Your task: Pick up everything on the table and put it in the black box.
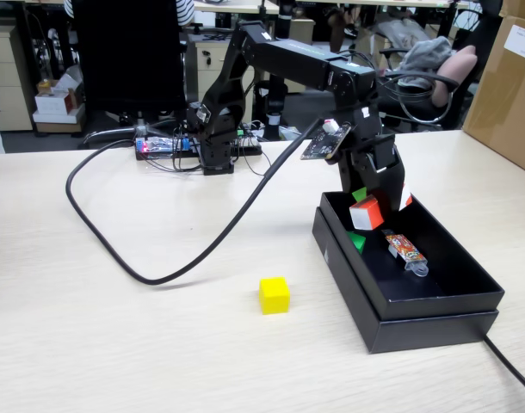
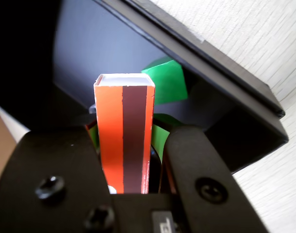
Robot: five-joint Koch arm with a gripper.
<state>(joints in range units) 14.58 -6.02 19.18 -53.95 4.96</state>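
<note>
My gripper is shut on the red block, which hangs just above the back end of the black box. In the wrist view the red block stands up between the two black jaws of the gripper, its white end pointing into the box. The green cube lies on the box floor right under the block; in the wrist view the green cube shows beyond the block's end. A yellow cube sits on the table, left of the box.
A small orange packet lies inside the box. A thick black cable loops across the table from the arm's base. A cardboard carton stands at the far right edge.
</note>
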